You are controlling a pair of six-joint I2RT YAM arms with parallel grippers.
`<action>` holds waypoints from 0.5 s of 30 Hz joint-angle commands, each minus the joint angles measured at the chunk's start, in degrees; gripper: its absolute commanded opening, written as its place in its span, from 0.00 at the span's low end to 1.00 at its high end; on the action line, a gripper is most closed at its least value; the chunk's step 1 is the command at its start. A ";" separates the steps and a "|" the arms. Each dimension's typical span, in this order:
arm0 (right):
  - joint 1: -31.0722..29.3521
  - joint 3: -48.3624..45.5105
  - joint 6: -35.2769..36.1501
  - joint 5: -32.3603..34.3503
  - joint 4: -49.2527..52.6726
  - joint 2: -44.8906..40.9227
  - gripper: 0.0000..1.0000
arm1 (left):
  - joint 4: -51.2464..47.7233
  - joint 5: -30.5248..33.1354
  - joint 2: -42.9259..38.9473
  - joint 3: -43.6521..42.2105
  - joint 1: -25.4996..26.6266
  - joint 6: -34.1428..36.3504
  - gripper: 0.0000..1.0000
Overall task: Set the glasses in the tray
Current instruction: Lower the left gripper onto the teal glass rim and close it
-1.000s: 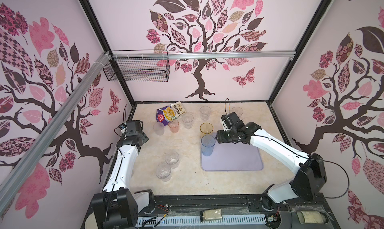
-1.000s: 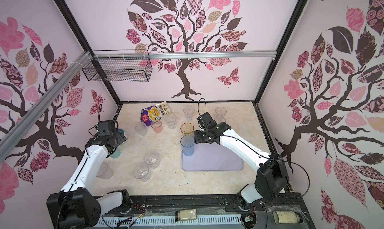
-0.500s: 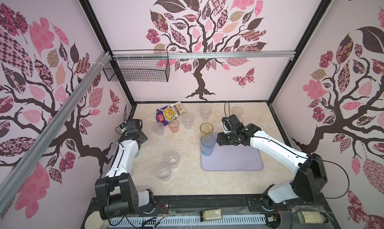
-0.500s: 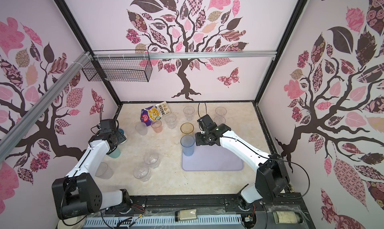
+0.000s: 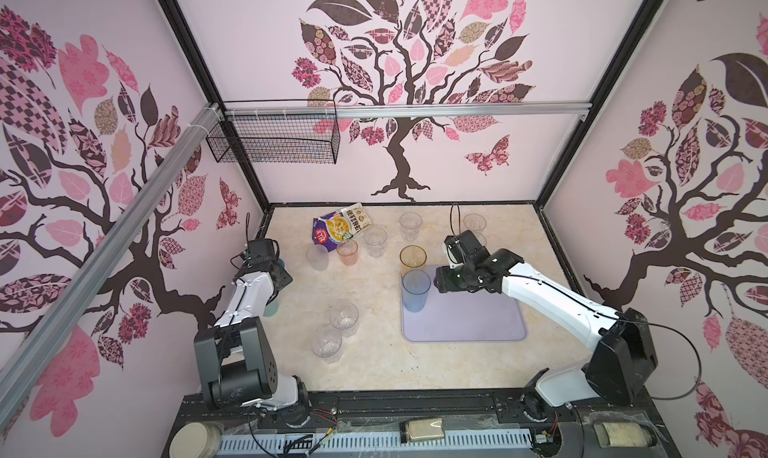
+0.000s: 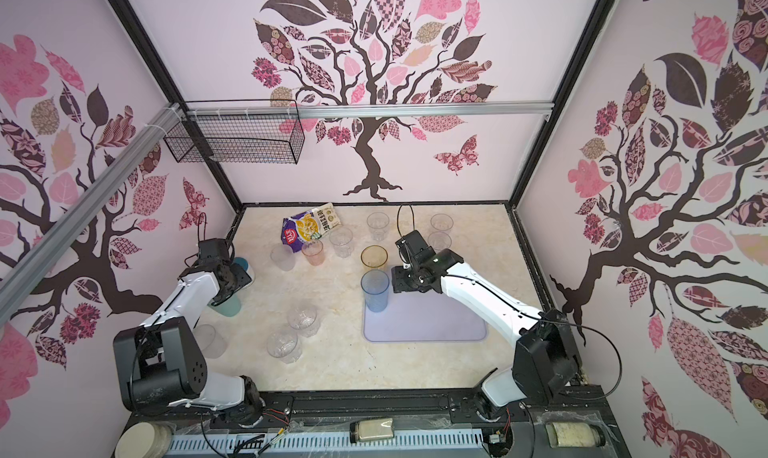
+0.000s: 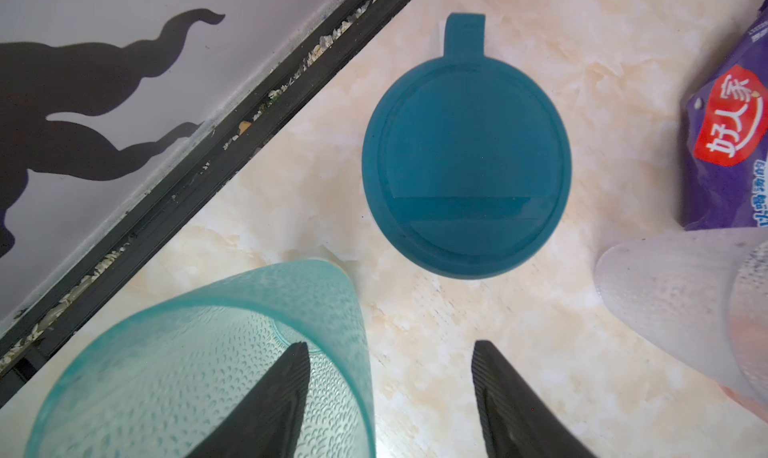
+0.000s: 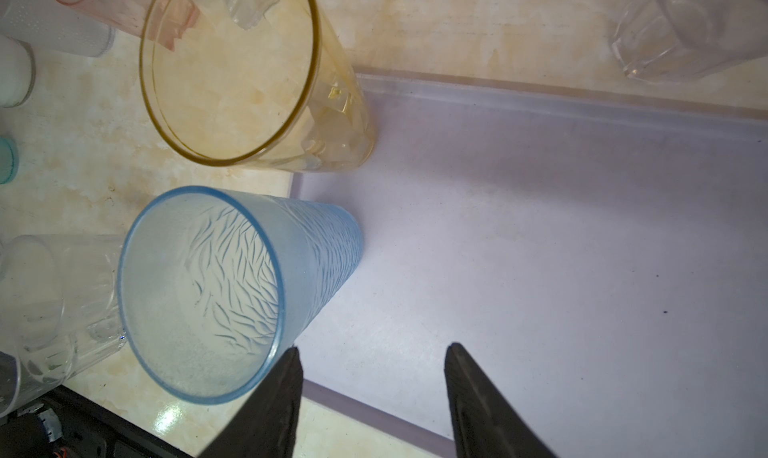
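Note:
A teal dimpled glass stands by the left wall. My left gripper is open over its rim, with one finger inside it and the other outside, apart from the wall. In both top views the wrist covers most of this teal glass. A tall blue glass stands upright at the left side of the lavender tray. My right gripper hangs open beside it, nothing between its fingers. A tall amber glass stands in the tray's far-left corner.
A white jar with a teal lid sits just beyond the teal glass. A snack bag, a pink glass and several clear glasses stand at the back. Two clear glasses stand mid-table. A wire basket hangs on the wall.
My left gripper's jaws have narrowed around the teal glass's wall and that arm's elbow has folded up. The right gripper and the blue glass have hardly moved.

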State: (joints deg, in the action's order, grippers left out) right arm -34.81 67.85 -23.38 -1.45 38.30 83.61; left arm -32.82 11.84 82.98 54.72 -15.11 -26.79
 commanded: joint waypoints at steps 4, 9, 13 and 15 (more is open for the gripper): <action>0.00 0.29 -0.48 0.68 0.19 -1.97 0.58 | -0.85 0.21 -0.32 1.92 -0.31 -0.02 0.41; 0.01 0.24 -0.79 1.24 -0.14 -2.48 0.58 | -1.48 0.07 -1.02 1.65 -0.27 -0.10 0.28; 0.00 0.03 -1.00 1.08 -0.24 -2.49 0.58 | -1.68 0.12 -2.15 1.35 -0.33 -0.16 0.16; 0.02 -0.24 -1.15 1.27 -0.41 -2.69 0.58 | -1.96 0.03 -2.64 1.36 -0.27 -0.27 0.14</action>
State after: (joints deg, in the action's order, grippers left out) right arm -34.81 67.83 -24.08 -1.06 37.85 83.61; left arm -34.35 11.79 82.11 54.76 -15.14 -27.11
